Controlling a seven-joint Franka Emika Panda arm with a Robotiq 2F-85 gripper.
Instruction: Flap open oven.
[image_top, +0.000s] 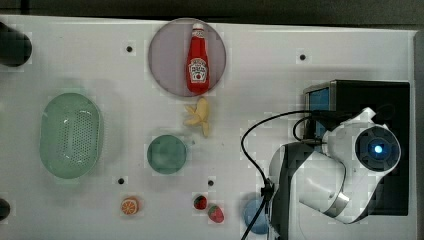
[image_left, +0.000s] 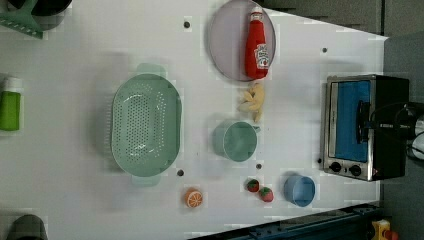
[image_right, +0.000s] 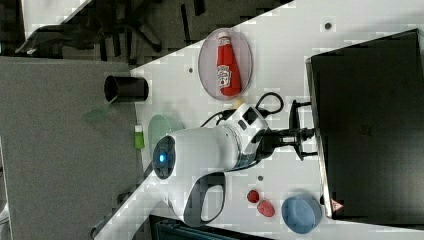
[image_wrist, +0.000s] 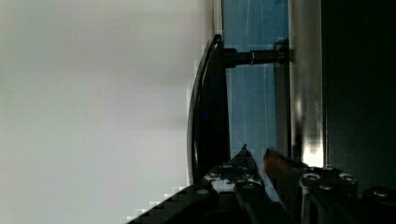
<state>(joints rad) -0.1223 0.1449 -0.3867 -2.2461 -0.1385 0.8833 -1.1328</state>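
Observation:
The oven stands at the left view's right side, a black box with a silver front frame and small knobs, its blue glass door closed. From the right view its black top fills the right side. My gripper reaches the middle of the black bar handle. In the wrist view the handle stands off the blue glass. My gripper is shut, both tips tucked into the gap between bar and glass. In the top view my white arm covers most of the oven.
A ketchup bottle lies on a purple plate. Also on the white table are a peeled banana, a green cup, a green colander, a blue bowl, two strawberries and an orange half.

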